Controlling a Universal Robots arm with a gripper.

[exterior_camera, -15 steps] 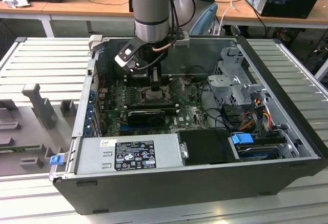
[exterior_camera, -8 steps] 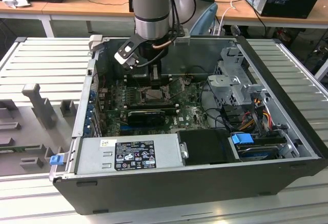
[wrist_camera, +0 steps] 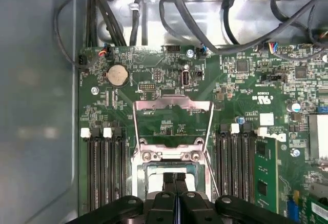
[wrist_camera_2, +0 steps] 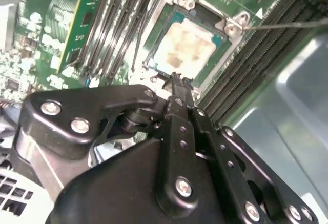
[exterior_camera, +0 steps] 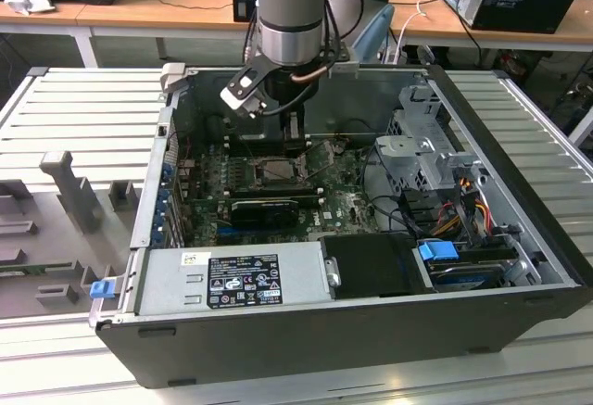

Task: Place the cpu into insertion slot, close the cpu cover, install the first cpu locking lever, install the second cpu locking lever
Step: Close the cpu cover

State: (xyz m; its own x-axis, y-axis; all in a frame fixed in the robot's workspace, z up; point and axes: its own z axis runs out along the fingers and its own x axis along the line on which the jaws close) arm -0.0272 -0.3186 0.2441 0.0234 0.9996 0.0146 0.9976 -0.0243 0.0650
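Gripper (wrist_camera_2: 177, 80) linkages, black and bolted, lie closest in the second wrist view; the two fingers are pressed together with nothing between them; their tips sit just beside one edge of the cpu (wrist_camera_2: 187, 47), though contact cannot be confirmed.

Cpu is seated flat in the insertion slot (wrist_camera_2: 154, 62), pale tan face up and fully exposed, with a green border showing round it; one thin wire lever (wrist_camera_2: 287, 23) runs out from the slot's corner, clear of the chip.

Cpu cover (wrist_camera: 174, 105) in the first wrist view stands swung back from its hinge, not down over the chip; the green motherboard (wrist_camera: 241, 96) shows through its window; black memory slots (wrist_camera: 105, 167) flank the socket on both sides; a round coin cell (wrist_camera: 117, 74) sits beyond the cover.

Exterior view: the arm reaches straight down into the open computer case (exterior_camera: 519, 173); a grey power supply (exterior_camera: 232, 275) lies along the near wall.
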